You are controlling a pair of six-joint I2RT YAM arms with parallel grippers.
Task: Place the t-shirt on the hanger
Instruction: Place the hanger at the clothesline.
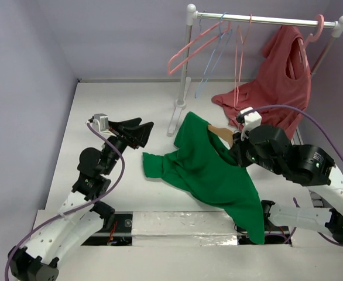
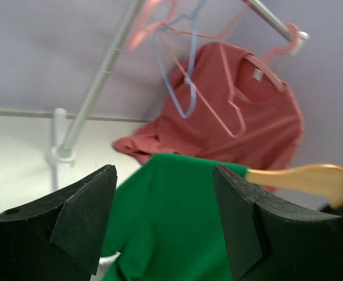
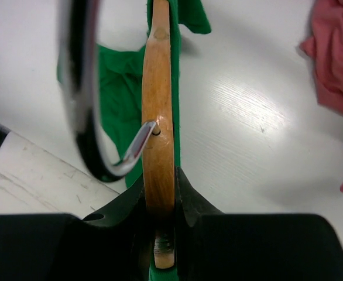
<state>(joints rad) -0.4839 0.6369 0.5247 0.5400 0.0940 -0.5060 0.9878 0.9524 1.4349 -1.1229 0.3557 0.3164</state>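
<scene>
Right tool [image 3: 158, 182] on hanger [image 3: 158, 88] beneath t-shirt [image 1: 209, 170]

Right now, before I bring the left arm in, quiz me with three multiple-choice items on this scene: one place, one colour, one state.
1. The t-shirt hangs:
A. from the rail
B. over the hanger in the right gripper
C. in the left gripper

2. The garment on the rail is:
A. salmon-red
B. light blue
C. white

3. The left gripper is:
A. shut on the t-shirt
B. shut on nothing
C. open and empty

Answers:
1 B: the right wrist view shows the wood clamped between the fingers, and green cloth drapes from it.
2 A: it shows salmon-red in both the top and left wrist views.
3 C: its jaws stand apart with nothing between them, off to the side of the t-shirt.
</scene>
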